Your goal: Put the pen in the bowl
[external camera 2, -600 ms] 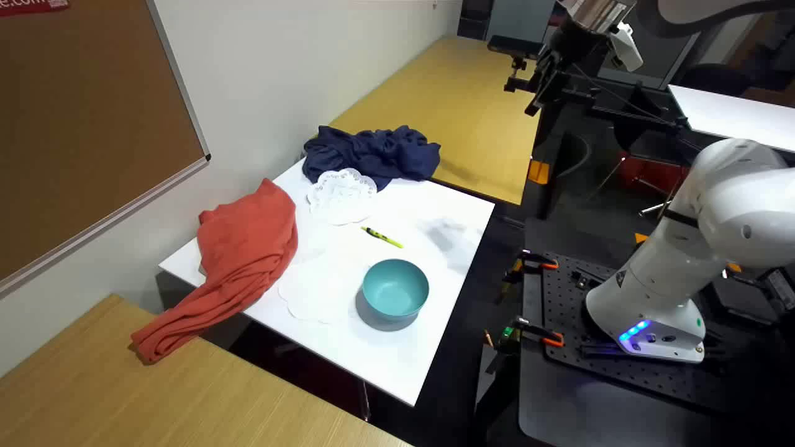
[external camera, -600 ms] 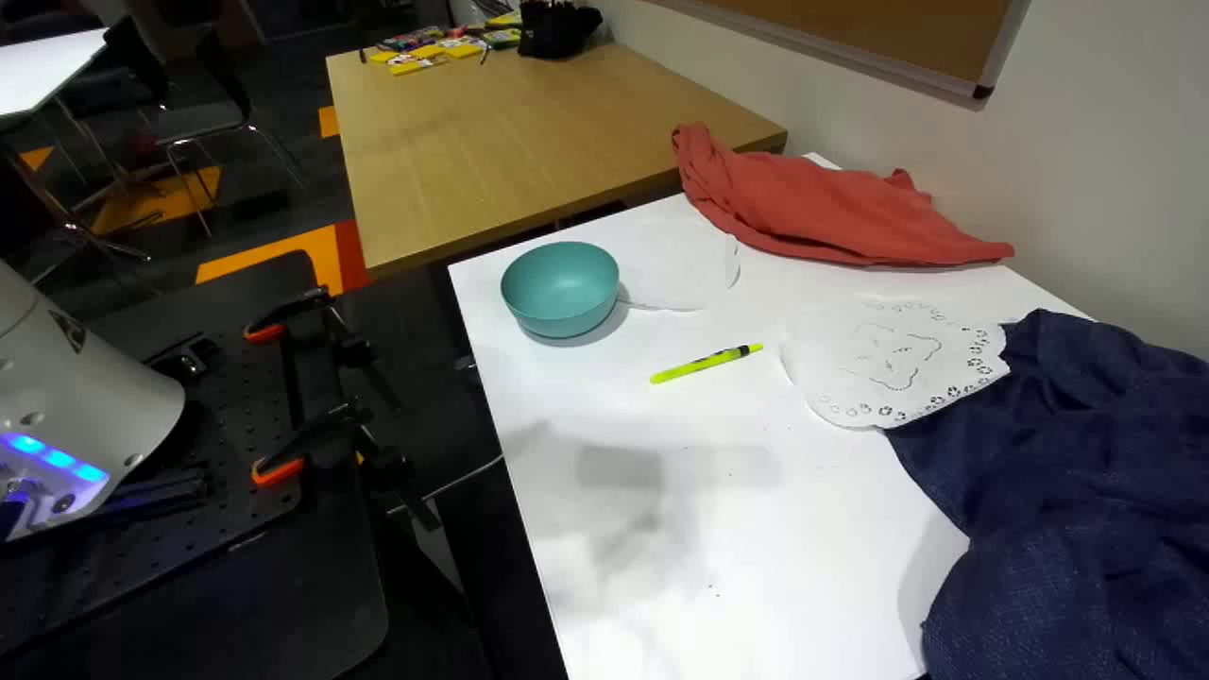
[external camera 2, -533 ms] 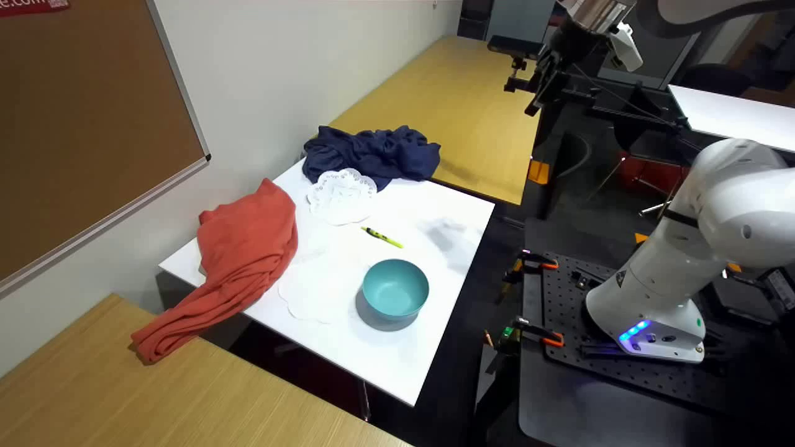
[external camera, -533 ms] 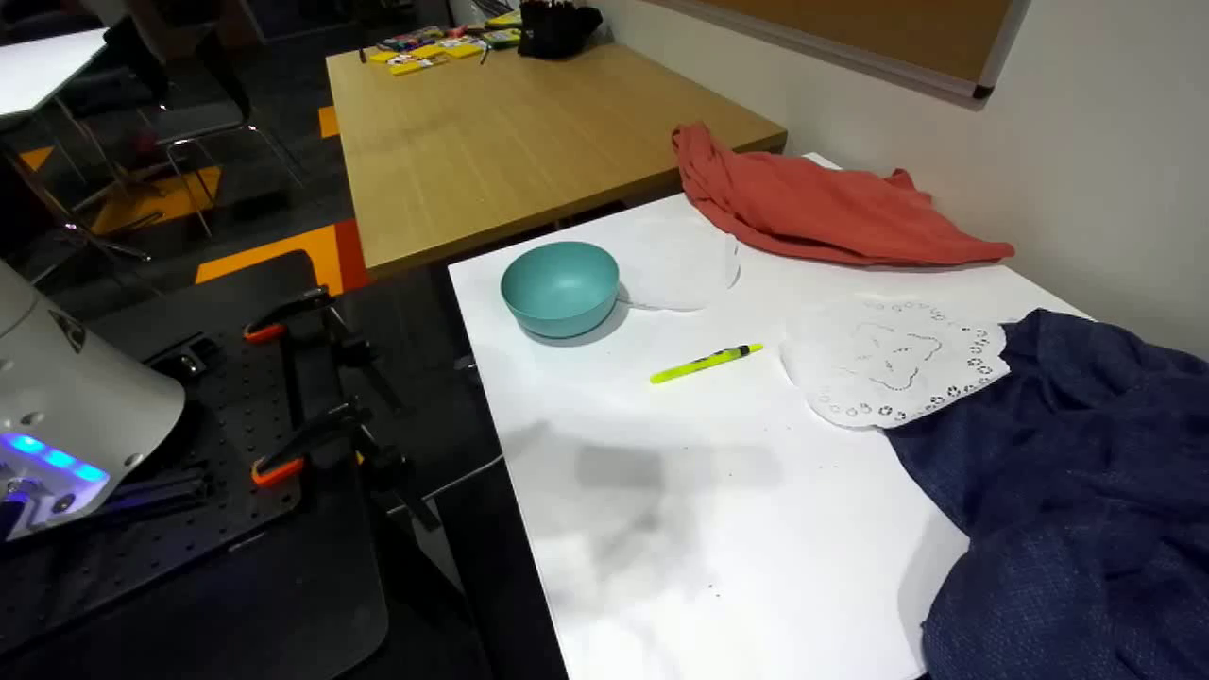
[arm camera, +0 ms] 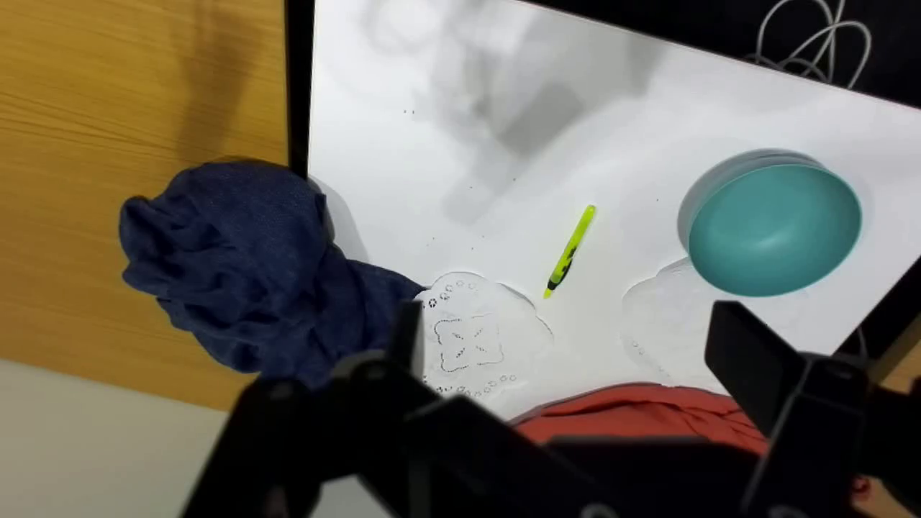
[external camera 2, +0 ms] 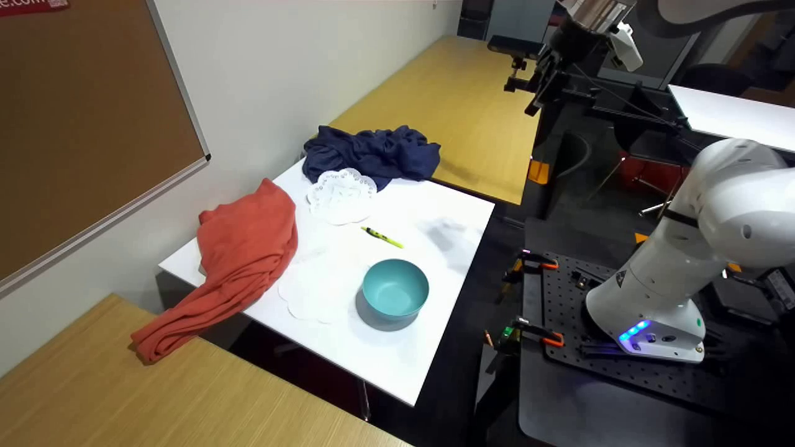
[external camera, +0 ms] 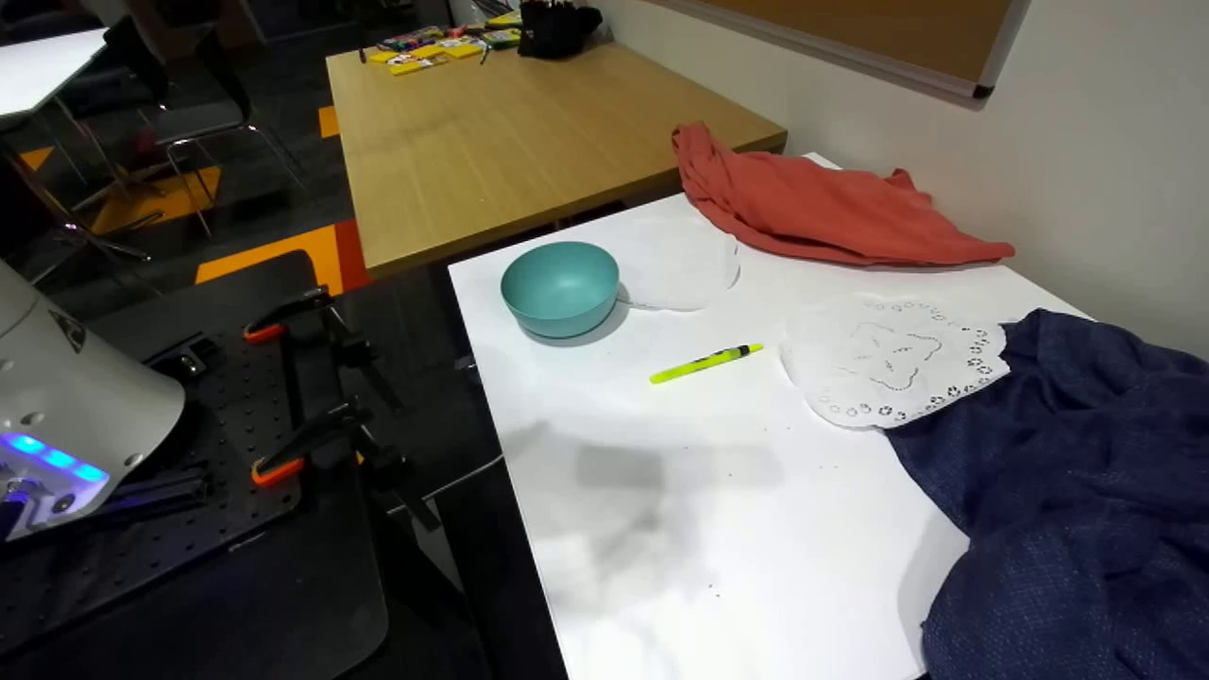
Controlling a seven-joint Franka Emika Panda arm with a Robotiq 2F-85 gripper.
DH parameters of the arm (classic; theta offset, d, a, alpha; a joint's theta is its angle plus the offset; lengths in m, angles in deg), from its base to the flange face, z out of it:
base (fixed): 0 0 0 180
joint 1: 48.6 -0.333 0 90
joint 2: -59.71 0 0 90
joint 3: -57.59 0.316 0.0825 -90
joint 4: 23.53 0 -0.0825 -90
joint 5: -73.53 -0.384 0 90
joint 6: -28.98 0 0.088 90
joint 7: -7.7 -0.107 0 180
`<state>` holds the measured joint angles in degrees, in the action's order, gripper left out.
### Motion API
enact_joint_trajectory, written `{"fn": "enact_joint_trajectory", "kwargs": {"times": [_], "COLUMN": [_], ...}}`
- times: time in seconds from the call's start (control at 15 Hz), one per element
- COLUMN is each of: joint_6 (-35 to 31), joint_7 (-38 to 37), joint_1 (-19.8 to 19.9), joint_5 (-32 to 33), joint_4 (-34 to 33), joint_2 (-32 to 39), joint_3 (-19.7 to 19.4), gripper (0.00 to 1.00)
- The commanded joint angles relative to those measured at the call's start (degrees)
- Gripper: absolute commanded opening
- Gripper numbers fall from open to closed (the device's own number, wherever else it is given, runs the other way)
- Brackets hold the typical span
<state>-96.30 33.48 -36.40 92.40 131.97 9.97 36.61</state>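
Nothing moved. Past my wide-spread, empty gripper [arm camera: 572, 335], the thin yellow-green pen [arm camera: 569, 252] runs one-to-seven o'clock, black end by lacy white paper [arm camera: 471, 342].

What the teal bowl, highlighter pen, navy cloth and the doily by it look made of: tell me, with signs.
Teal bowl: probably satin plastic, from the soft highlight inside; glazed ceramic isn't ruled out.
Highlighter pen: likely smooth plastic; bright, evenly coloured barrel with black marks.
Navy cloth: seemingly matte woven fabric; grainy texture, loose folds.
Doily: apparently thin matte paper; crisp, cutout-like edge pattern.
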Motion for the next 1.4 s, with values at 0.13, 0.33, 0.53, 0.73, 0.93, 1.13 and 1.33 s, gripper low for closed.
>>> {"fn": "enact_joint_trajectory", "kwargs": {"times": [0.13, 0.33, 0.53, 0.73, 0.93, 1.13, 1.33], "joint_6": [-0.8, -1.7, -3.1, -7.7, -15.3, -21.7, -26.3], "joint_7": [-0.8, -1.5, -2.6, -5.7, -10.7, -15.9, -18.9], "joint_1": [0.1, -1.1, -2.7, -4.1, -5.0, -4.5, -4.4], "joint_5": [-0.3, -1.0, -1.7, -3.7, -6.0, -6.6, -6.8], "joint_4": [-0.1, 0.4, 1.5, 2.9, 3.5, 2.5, 0.8], "joint_2": [1.1, 2.8, 5.5, 9.4, 15.5, 22.8, 30.4], "joint_3": [0.9, 1.6, 2.8, 4.2, 6.4, 9.6, 11.7], "gripper": [1.0, 1.0, 1.0, 1.0, 1.0, 1.0, 1.0]}}
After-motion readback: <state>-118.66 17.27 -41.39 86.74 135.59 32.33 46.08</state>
